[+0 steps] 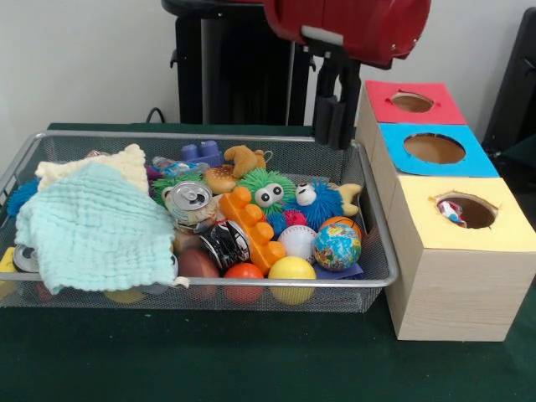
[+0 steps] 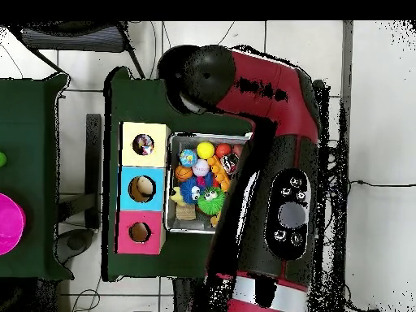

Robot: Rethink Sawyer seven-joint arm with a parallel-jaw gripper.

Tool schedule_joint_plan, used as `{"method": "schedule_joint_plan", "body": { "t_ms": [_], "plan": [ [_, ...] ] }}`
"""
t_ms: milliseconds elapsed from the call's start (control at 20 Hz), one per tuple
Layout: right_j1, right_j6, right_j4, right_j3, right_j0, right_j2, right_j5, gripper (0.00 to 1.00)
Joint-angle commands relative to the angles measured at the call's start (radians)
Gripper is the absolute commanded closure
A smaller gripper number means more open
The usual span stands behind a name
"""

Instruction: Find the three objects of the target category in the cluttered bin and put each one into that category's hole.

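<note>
Yellow-topped hole [image 1: 467, 210] near the table's front right corner already shows a dotted cloth [image 1: 450, 212] inside, while the gripper [image 1: 333, 115], jaws seemingly together and empty, hangs high by the bin's [image 1: 209, 285] near right corner.

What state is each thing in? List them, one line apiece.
bin: heaped with toys, balls and cloths.
mint cloth: spread out on top of the pile.
cream cloth: partly covered by the mint cloth.
yellow hole: a printed cloth shows inside.
blue hole: nothing visible inside.
red hole: nothing visible inside.
gripper: high up at the bin's near corner by the boxes, carrying nothing visible.
</note>
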Motion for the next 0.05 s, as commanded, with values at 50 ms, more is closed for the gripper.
{"method": "schedule_joint_plan", "body": {
  "t_ms": [50],
  "plan": [
    [0.052, -0.093, -0.051, 0.019, -0.022, 0.111, -0.04, 1.0]
  ]
}}
